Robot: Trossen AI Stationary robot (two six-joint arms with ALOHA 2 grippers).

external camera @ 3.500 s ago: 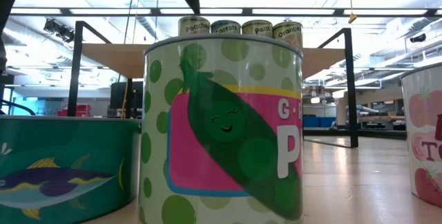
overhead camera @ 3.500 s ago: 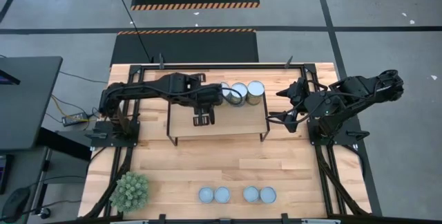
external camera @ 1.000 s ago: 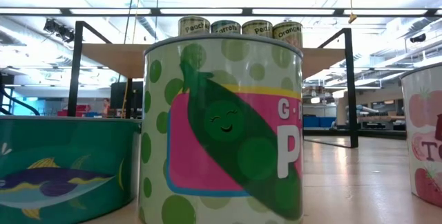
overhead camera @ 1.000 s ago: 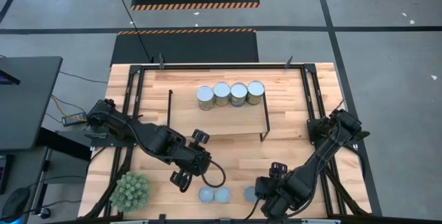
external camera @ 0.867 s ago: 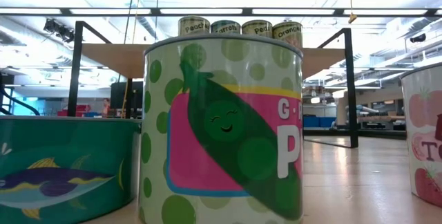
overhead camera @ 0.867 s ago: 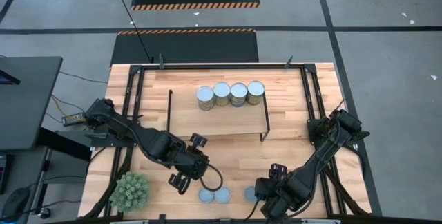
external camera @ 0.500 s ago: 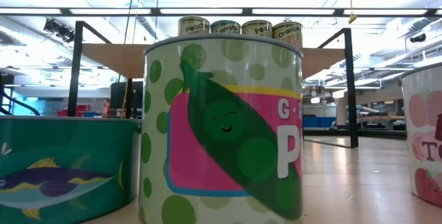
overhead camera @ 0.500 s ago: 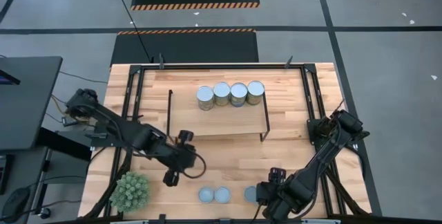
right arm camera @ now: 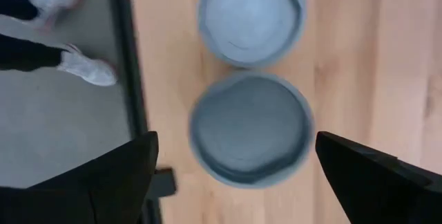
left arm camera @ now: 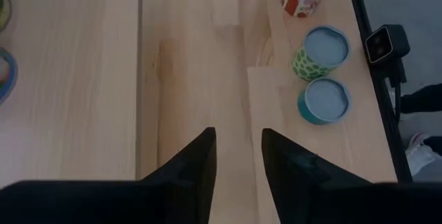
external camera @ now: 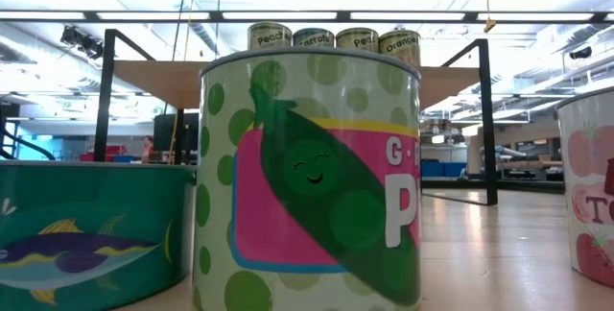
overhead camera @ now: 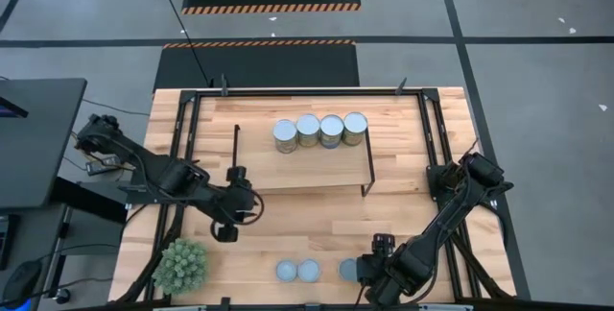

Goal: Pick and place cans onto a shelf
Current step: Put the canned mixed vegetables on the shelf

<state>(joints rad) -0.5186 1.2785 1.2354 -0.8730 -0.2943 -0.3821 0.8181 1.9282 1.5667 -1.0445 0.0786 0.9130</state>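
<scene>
Four silver-topped cans (overhead camera: 319, 131) stand in a row on the shelf (overhead camera: 302, 167), and they show far back in the low view (external camera: 334, 37). Three bluish-topped cans (overhead camera: 308, 271) show near the table's front edge. My right gripper (overhead camera: 376, 273) hangs over a fourth can (right arm camera: 248, 128), wide open, with one finger on either side of it; I cannot tell whether a finger touches it. My left gripper (overhead camera: 247, 205) hovers in front of the shelf, empty, its fingers (left arm camera: 200, 155) a narrow gap apart and pointing toward the table's right.
A spiky green plant ball (overhead camera: 181, 265) sits at the front left corner. A black frame (overhead camera: 297, 91) runs around the tabletop. In the low view the pea can (external camera: 307, 177), fish can (external camera: 86, 225) and tomato can (external camera: 590, 191) fill the foreground. A person's shoes (right arm camera: 76, 30) stand by the near edge.
My left gripper has moved from over the shelf toward the table's left and near side, ending in front of the shelf. My right gripper has moved a long way toward the near edge over the rightmost front can. The cans have stayed put.
</scene>
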